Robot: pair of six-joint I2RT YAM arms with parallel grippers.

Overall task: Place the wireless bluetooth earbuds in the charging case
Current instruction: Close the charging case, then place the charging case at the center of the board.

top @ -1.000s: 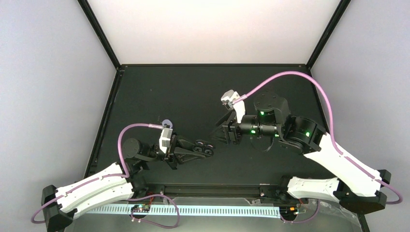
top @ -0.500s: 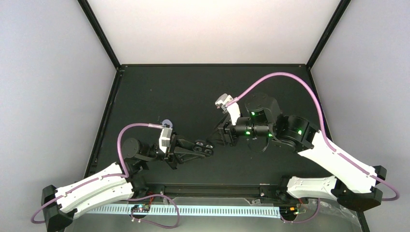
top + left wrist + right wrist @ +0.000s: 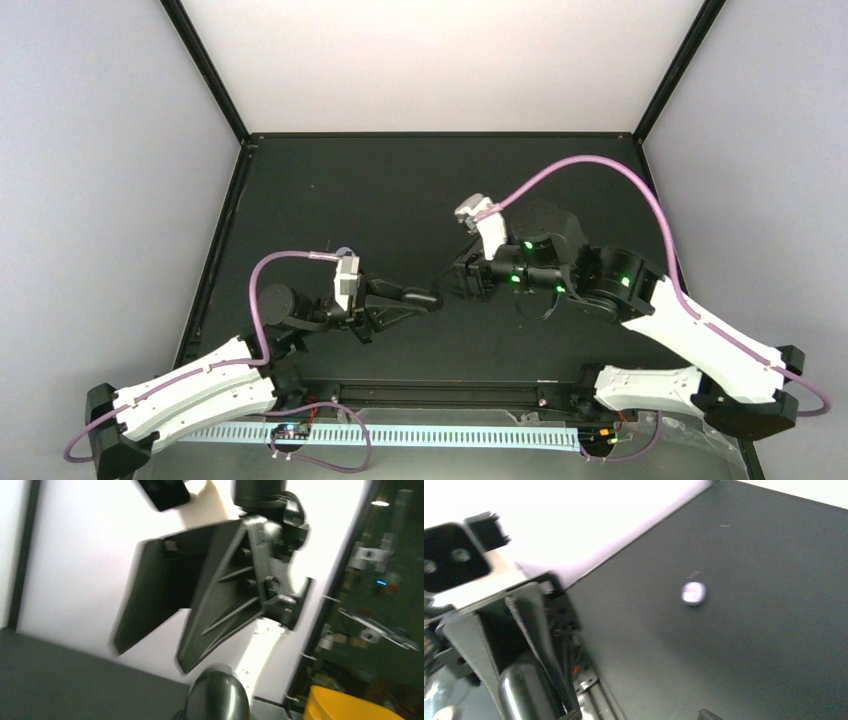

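Earbuds: one purple-and-white bud is lying alone on the black table, right of centre in the right wrist view and well apart from both grippers.
Charging case: showing as a dark, glossy, rounded body at the bottom centre of the left wrist view.
Left gripper: clamping tight on the case, near the middle of the top view.
Right gripper: hanging with its jaws partly apart and nothing showing between them, facing the left gripper from just beside it.

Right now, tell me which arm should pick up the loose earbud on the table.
Right. The right gripper is open and looks free, with the earbud in its camera's view; the left gripper is shut on the dark case.
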